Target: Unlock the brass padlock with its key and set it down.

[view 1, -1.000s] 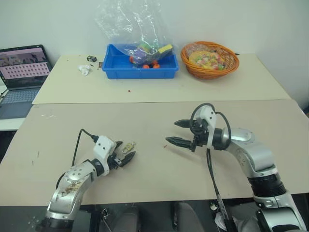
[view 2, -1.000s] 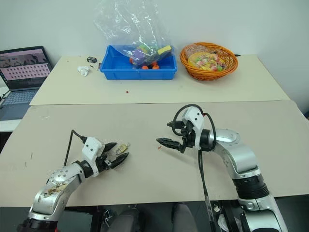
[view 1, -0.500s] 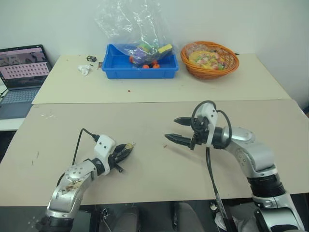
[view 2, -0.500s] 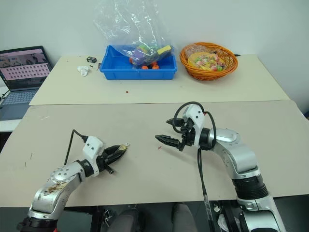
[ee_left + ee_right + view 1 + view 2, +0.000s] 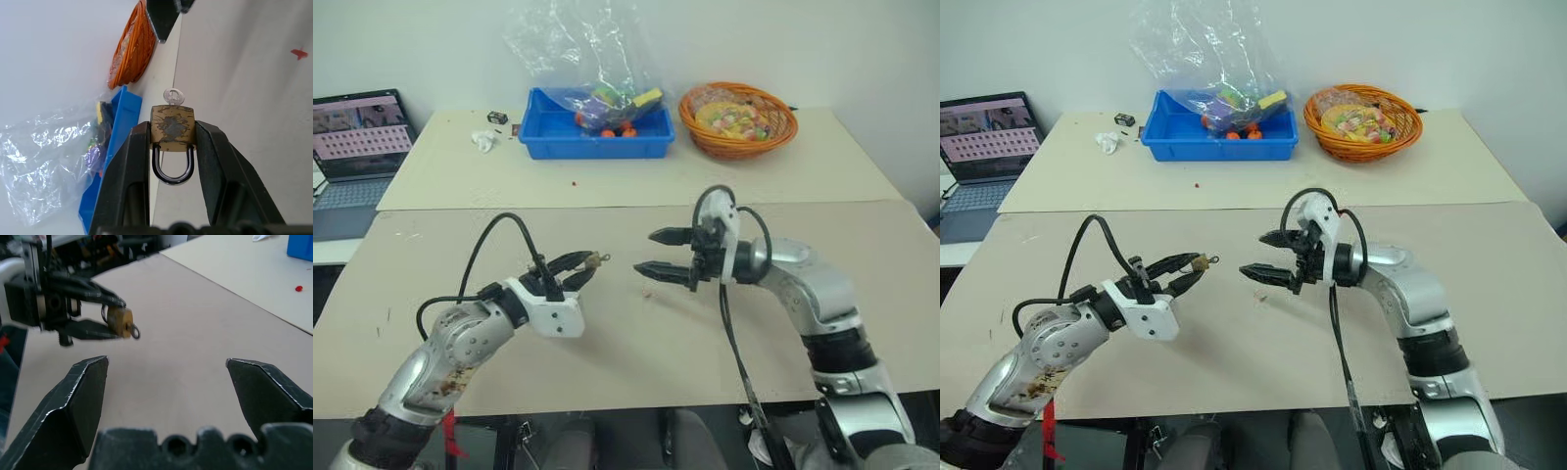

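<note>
Brass padlock (image 5: 172, 126) is pinched between the two black fingers of the left gripper (image 5: 582, 269), up off the table (image 5: 636, 343). The fingers clamp the sides of its body, with the shackle looping back toward the wrist. The key (image 5: 173, 96) is sitting in the lock and its little round silvery head pokes out past the fingertips, pointing at the other arm. The right gripper (image 5: 653, 252) hangs just across from it, close but not touching, fingers spread wide and holding nothing, aimed straight at the lock. In the right wrist view the padlock sits up past the left one of those two open fingertips, a bit further out. Blue bin (image 5: 592, 142) and orange basket (image 5: 738, 122) sit on the far table, almost touching.
</note>
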Robot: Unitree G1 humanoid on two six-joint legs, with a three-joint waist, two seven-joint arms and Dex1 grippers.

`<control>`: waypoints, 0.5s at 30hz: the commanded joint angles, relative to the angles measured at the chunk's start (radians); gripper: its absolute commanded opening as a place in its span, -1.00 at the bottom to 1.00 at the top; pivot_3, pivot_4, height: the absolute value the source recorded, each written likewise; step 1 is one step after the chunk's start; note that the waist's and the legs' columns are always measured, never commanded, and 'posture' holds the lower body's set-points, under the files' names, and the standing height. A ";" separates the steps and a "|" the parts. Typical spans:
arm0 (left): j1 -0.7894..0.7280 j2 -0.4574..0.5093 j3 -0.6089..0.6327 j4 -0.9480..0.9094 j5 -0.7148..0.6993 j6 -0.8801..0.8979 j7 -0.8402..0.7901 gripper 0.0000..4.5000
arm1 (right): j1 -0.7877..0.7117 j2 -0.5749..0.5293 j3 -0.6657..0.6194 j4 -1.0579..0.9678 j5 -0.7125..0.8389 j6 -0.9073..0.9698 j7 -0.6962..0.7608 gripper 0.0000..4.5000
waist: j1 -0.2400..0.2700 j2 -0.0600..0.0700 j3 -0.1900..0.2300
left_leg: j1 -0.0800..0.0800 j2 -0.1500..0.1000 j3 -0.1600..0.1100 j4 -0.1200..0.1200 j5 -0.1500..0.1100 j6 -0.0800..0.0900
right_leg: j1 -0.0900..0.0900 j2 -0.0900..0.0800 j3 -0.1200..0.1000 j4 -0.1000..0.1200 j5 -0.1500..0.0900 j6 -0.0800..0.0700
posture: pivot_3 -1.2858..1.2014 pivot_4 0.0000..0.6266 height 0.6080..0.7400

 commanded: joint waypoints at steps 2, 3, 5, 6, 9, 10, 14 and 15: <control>-0.031 -0.036 0.027 0.001 0.018 -0.088 0.056 -0.63 | -0.032 -0.002 -0.029 0.026 0.060 0.052 0.046 1.00 | 0.003 0.000 0.000 | -0.002 0.000 -0.001 0.000 0.000 0.000 | 0.000 0.000 -0.001 0.001 0.000 0.000 | 0.03 -0.52 0.82; -0.035 -0.041 0.031 0.006 0.031 -0.111 0.074 -0.63 | -0.032 -0.003 -0.019 0.033 0.052 0.048 0.057 1.00 | 0.004 0.000 0.000 | -0.002 0.000 -0.001 0.000 0.000 0.001 | 0.000 0.000 -0.001 0.001 0.000 0.001 | 0.03 -0.52 0.82; -0.041 -0.050 0.040 0.021 0.055 -0.156 0.110 -0.63 | -0.039 0.002 -0.013 0.049 0.053 0.057 0.069 1.00 | 0.003 0.000 0.000 | -0.003 0.000 -0.001 0.000 -0.001 0.001 | -0.001 0.000 -0.002 0.000 0.001 0.001 | 0.03 -0.52 0.82; -0.043 -0.053 0.043 0.029 0.067 -0.169 0.121 -0.63 | -0.043 0.003 -0.014 0.052 0.060 0.065 0.077 1.00 | 0.002 0.000 0.000 | -0.003 0.000 -0.001 0.000 -0.001 0.001 | -0.001 0.000 -0.001 0.000 0.001 0.001 | 0.03 -0.52 0.82; -0.052 -0.048 0.035 0.046 0.073 -0.201 0.116 -0.63 | -0.051 0.000 -0.009 0.054 0.069 0.083 0.101 1.00 | 0.001 0.000 0.000 | -0.003 0.000 -0.001 0.000 -0.001 0.001 | -0.001 0.000 -0.002 0.000 0.001 0.001 | 0.03 -0.52 0.82; -0.055 -0.046 0.031 0.052 0.070 -0.207 0.109 -0.63 | -0.053 -0.002 -0.006 0.054 0.066 0.087 0.105 1.00 | 0.000 0.000 0.000 | -0.003 0.000 -0.001 0.000 -0.001 0.001 | -0.001 0.000 -0.001 0.000 0.001 0.001 | 0.03 -0.52 0.82; -0.064 -0.046 0.023 0.065 0.060 -0.217 0.081 -0.63 | -0.067 -0.004 -0.010 0.056 0.069 0.106 0.118 1.00 | -0.001 0.000 0.000 | -0.003 0.000 -0.001 0.000 -0.001 0.001 | -0.001 0.000 -0.001 0.001 0.001 0.001 | 0.03 -0.52 0.82; -0.064 -0.046 0.021 0.067 0.051 -0.218 0.071 -0.63 | -0.072 -0.004 -0.013 0.056 0.071 0.112 0.119 1.00 | -0.001 0.000 0.000 | -0.003 0.000 -0.001 0.000 -0.001 0.001 | -0.001 0.000 -0.001 0.001 0.001 0.001 | 0.03 -0.52 0.82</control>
